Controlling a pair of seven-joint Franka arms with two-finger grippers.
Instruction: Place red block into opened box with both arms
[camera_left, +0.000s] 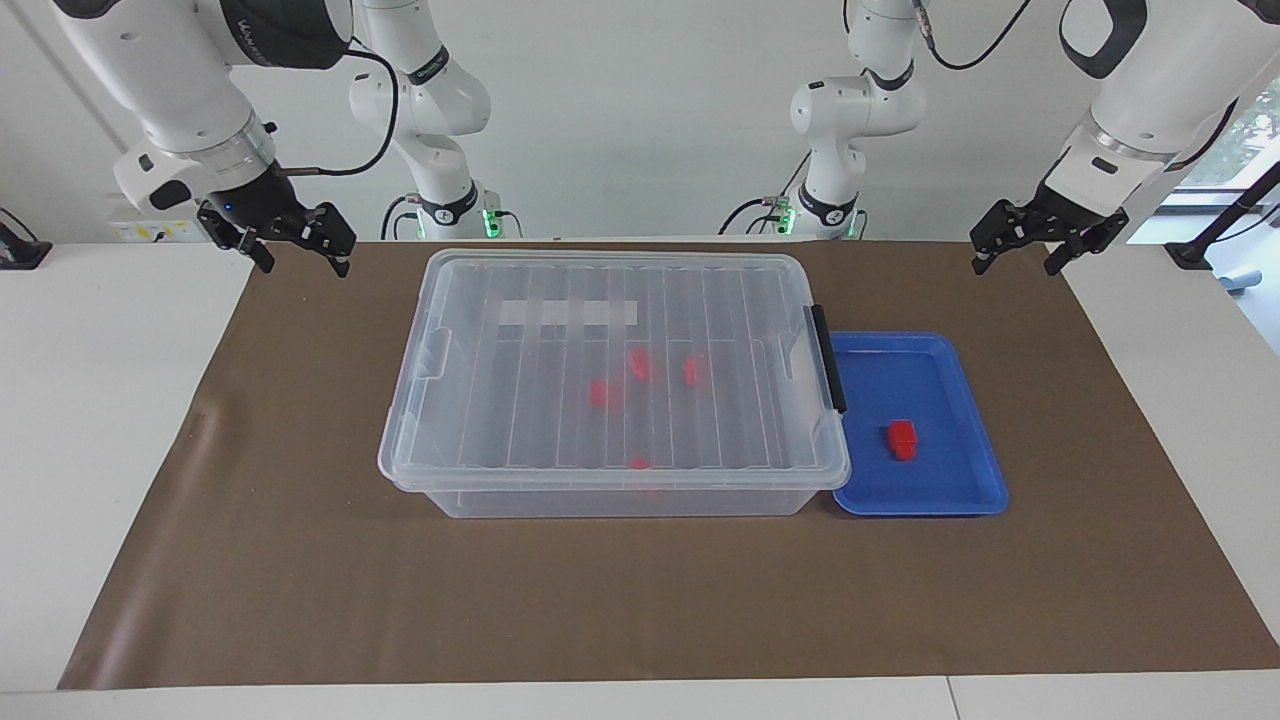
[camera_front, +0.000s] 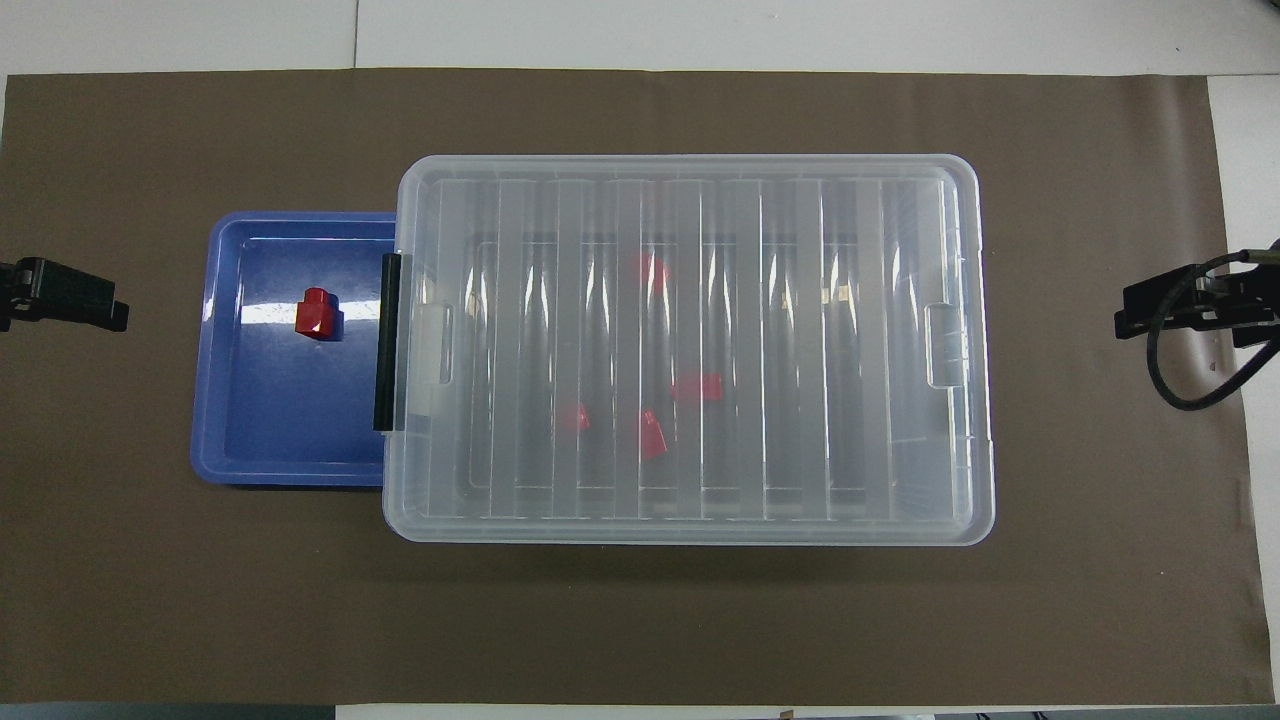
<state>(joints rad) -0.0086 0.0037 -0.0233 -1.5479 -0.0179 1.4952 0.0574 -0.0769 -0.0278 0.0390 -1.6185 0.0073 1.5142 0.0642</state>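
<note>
Red blocks in lidded box (camera_left: 615, 385) blurred; red block (camera_left: 902, 438) on blue tray (camera_left: 950, 495), well apart from open, empty left gripper (camera_left: 1020, 255) and right gripper (camera_left: 295, 250)

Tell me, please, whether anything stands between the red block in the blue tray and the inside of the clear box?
Yes: the ribbed lid is on the box, covering its opening. The red block lies uncovered in the blue tray beside the box.
</note>
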